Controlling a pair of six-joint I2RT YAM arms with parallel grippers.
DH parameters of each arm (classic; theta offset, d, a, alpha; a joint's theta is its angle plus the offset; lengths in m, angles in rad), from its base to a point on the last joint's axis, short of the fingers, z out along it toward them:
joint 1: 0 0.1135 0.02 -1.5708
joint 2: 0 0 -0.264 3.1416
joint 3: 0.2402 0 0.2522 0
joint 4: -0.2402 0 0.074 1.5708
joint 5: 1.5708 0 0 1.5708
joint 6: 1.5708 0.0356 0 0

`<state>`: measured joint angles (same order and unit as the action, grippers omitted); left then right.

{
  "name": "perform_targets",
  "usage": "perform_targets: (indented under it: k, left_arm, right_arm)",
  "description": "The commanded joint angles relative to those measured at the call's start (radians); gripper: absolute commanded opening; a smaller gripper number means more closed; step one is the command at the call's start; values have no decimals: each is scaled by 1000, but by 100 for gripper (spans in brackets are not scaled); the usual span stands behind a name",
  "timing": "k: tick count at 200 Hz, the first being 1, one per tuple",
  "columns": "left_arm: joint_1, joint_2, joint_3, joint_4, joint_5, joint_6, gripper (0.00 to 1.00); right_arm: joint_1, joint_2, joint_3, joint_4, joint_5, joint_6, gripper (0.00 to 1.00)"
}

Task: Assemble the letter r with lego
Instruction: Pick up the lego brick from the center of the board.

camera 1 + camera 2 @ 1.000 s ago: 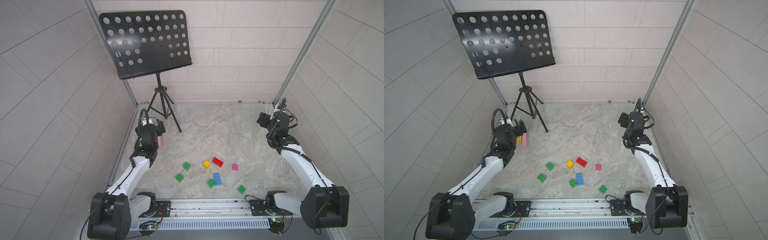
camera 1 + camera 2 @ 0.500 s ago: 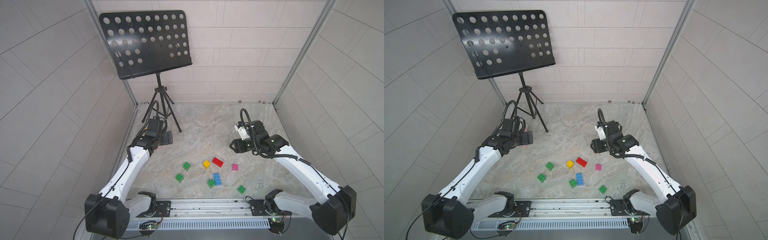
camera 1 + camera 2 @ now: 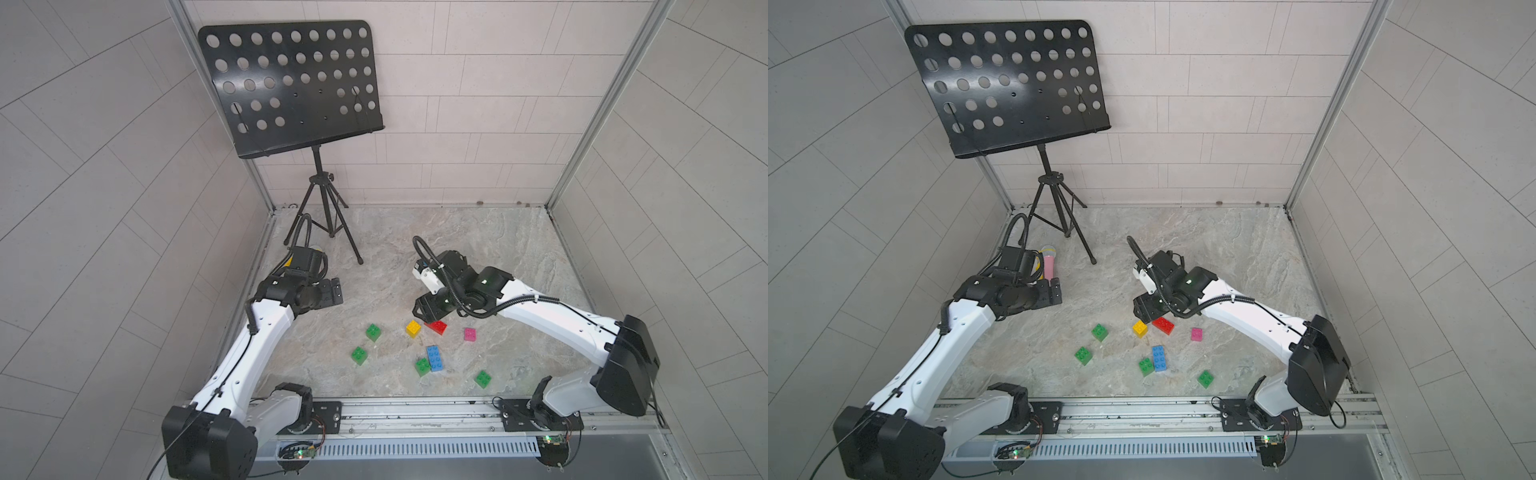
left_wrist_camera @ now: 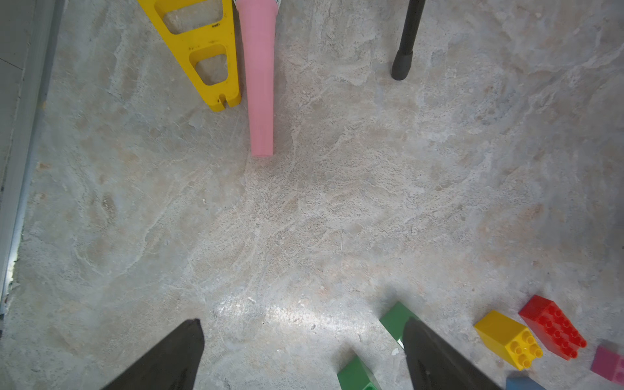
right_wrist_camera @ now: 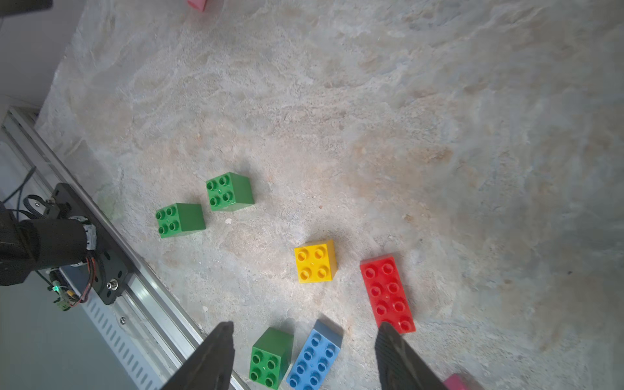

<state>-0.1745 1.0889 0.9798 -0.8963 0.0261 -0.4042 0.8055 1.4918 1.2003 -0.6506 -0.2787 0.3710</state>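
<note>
Nothing of the letter is seen to be built: every brick lies single and loose on the desk (image 3: 498, 249), and none is pressed onto another. The yellow brick (image 3: 413, 328) and the red brick (image 3: 436, 326) are found just beside each other near the middle, and the pink brick (image 3: 470, 334) is set a little apart from them on the right arm's side. The blue brick (image 3: 434, 358) lies nearer the front rail with a green brick (image 3: 422, 366) just beside it; whether the two touch cannot be told. The other three green bricks (image 3: 373, 332) are scattered singly around this group.

The right gripper (image 5: 304, 329) is held over the cluster with its jaws apart and nothing between them. In the wrist view one finger is seen in front of the end of the red brick, but contact cannot be judged. The left gripper (image 4: 304, 331) is spread wide and empty, and is held over bare desk, apart from most of the bricks.

The task is judged to be at its very start. All the picking, lining up and pressing together is left to be done, and the red or yellow brick is judged the likeliest first pick.
</note>
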Motion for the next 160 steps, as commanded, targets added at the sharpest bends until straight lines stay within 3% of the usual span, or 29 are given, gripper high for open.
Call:
perform_targets:
  k: [1,78,160]
  left_arm:
    - [6,-49,-14,-31,39,-29,98]
    - [7,-200,-115,-2,38,-54,98]
    - [6,-228,-132,18,54,-48,99]
  right_arm:
    - [34,76,12,1,38,-15,69]
    - [84,272,65,-45,100,-67,68]
    - [93,387,156,-121,159,-72,62]
